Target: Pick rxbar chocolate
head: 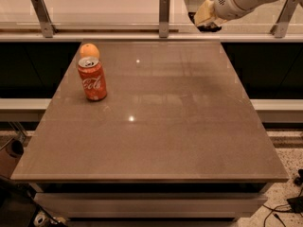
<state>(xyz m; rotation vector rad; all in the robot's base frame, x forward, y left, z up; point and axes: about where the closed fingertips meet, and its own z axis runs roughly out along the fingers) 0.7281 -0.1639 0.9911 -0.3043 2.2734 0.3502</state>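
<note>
Camera view shows the claw (204,21) raised above the far right corner of the table (189,126), clenched on the rxbar chocolate (208,28), a dark piece under its tips, off the table. At the left a red Coca-Cola can (92,78) stands upright, an orange (89,50) just behind it

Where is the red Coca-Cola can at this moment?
In the camera view, the Coca-Cola can stands upright on the left part of the table, just in front of the orange; the gripper is at the upper right, above its far edge.
</note>
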